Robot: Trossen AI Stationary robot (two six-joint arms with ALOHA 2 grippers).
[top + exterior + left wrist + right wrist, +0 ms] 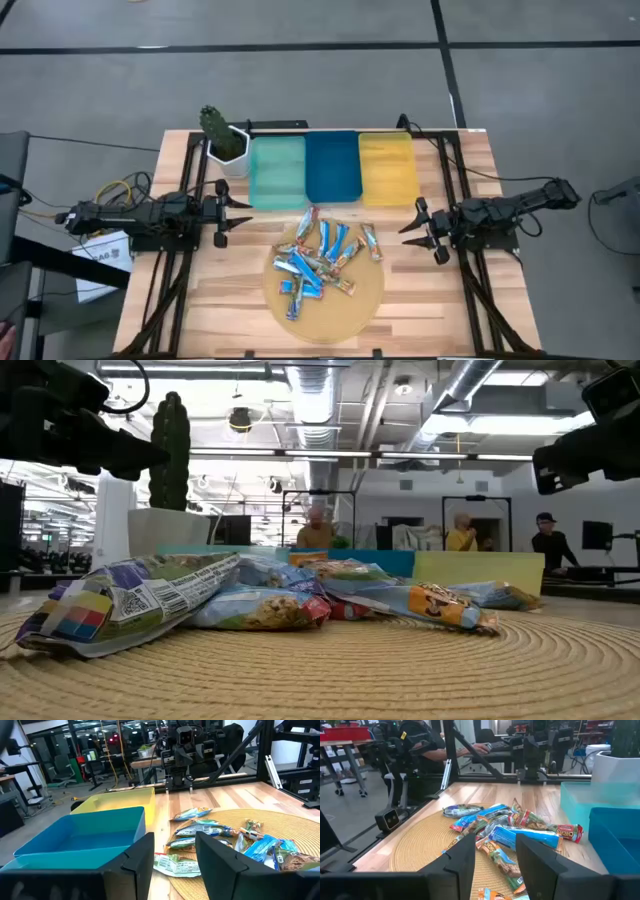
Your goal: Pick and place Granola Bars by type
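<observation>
The granola bars (322, 262) lie in a loose heap on a round woven mat (325, 318); most are blue-white, some red or orange. They also show in the low view (250, 595) and in both wrist views (220, 840) (510, 827). My left gripper (235, 210) hovers open left of the heap, its fingers pointing toward it (175, 865). My right gripper (412, 225) hovers open right of the heap, pointing at it (492, 865). Neither touches a bar.
Three trays stand side by side at the far edge: teal (277, 170), blue (333, 167), yellow (387, 168). A cactus in a white pot (222, 140) stands left of the teal tray. Bare wood lies between each gripper and the mat. People sit in the room beyond (462, 532).
</observation>
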